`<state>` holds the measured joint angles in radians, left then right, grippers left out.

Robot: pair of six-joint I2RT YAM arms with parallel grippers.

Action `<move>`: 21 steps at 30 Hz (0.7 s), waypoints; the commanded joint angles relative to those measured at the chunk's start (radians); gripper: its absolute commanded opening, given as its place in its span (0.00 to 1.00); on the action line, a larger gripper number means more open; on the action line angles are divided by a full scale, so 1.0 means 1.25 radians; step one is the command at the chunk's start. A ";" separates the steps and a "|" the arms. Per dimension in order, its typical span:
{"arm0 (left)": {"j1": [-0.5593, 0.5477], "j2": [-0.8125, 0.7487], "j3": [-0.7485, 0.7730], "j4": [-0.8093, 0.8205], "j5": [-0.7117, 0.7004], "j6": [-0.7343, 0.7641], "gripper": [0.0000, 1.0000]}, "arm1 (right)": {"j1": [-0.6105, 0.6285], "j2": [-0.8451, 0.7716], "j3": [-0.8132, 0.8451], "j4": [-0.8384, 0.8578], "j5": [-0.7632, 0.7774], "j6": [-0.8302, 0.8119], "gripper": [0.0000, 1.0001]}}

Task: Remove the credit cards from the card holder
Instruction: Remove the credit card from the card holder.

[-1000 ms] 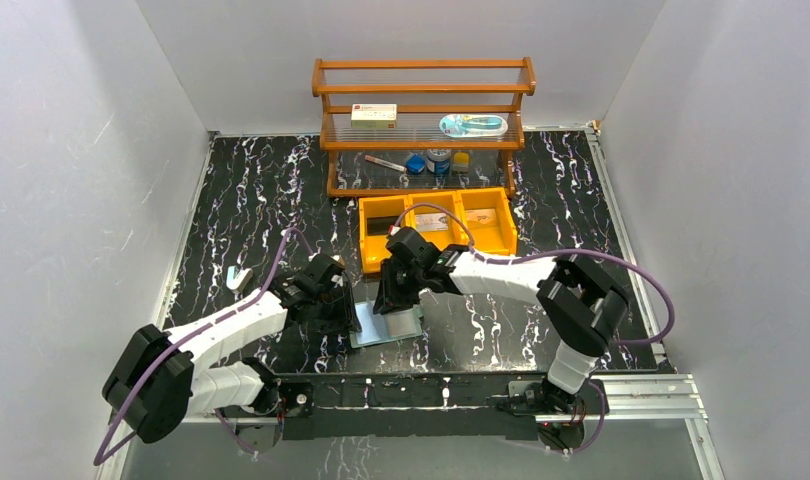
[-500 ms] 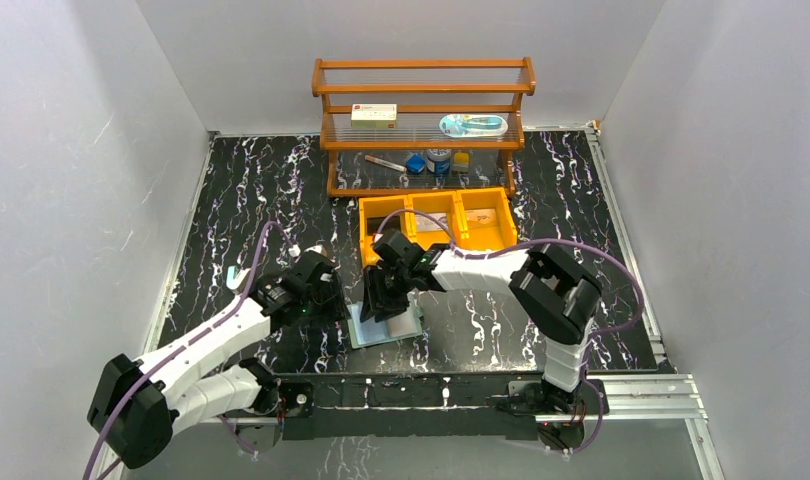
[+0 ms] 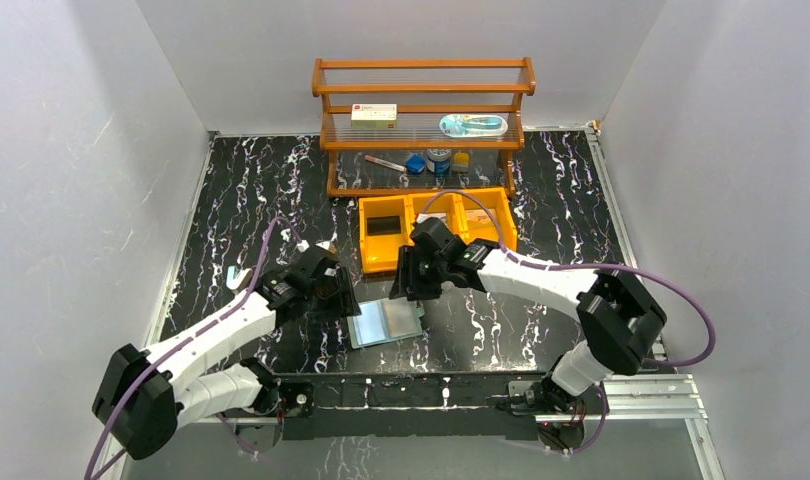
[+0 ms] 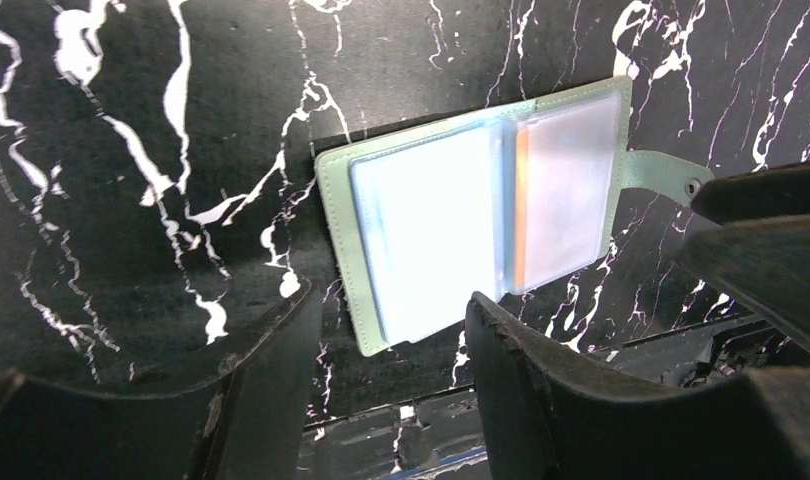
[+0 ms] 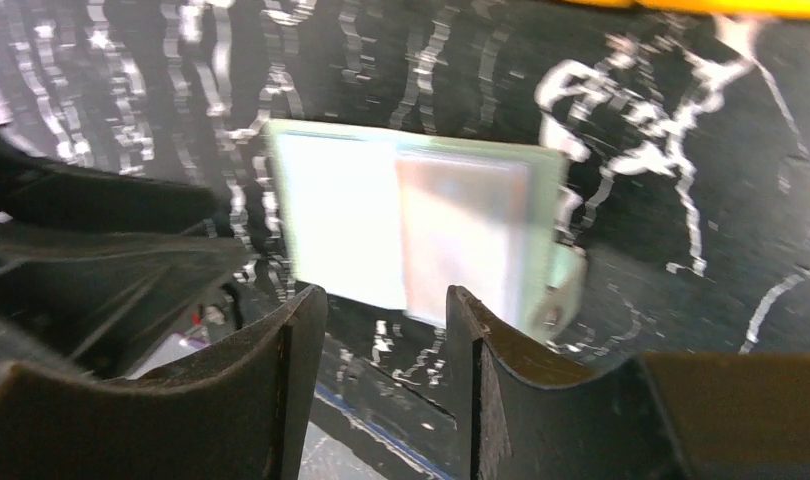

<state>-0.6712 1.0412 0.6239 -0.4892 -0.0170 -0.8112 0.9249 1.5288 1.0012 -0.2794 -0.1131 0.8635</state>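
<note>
The sage-green card holder [image 3: 386,322] lies spread open on the black marble table, pale inner pockets up, snap tab [image 4: 669,174] to its right. A thin orange strip shows along the right-hand pocket's inner edge; cards cannot be made out. My left gripper [image 3: 333,297] hovers just left of the holder, open, nothing between its fingers [image 4: 391,345]. My right gripper [image 3: 413,278] hangs just above the holder's far edge, also open and empty [image 5: 386,315]. Neither touches the holder [image 5: 341,215].
An orange three-compartment bin [image 3: 377,263] stands right behind the right gripper, with a dark flat rectangle [image 3: 384,226] in its left compartment. A wooden rack [image 3: 424,92] at the back carries a white box [image 3: 373,115] and small items. A small white object [image 3: 241,277] lies at left.
Both grippers have opened wider. The right gripper drew back and to the right off the holder, the left shifted slightly left; the holder now lies uncovered and open.
</note>
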 commanded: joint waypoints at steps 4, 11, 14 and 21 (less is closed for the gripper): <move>0.002 0.069 0.003 0.039 0.077 0.020 0.50 | -0.010 0.029 -0.021 -0.021 -0.013 0.021 0.53; 0.002 0.101 -0.002 0.042 0.095 0.025 0.47 | -0.010 0.065 -0.026 -0.017 -0.021 0.027 0.52; 0.002 0.105 -0.006 0.043 0.101 0.026 0.46 | -0.011 0.080 -0.029 -0.022 -0.018 0.029 0.52; 0.002 0.108 -0.015 0.044 0.111 0.030 0.43 | -0.010 0.103 -0.040 -0.004 -0.033 0.031 0.46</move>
<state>-0.6712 1.1748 0.6186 -0.4240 0.0933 -0.7883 0.9100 1.6447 0.9581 -0.3115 -0.1375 0.8917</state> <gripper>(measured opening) 0.442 0.502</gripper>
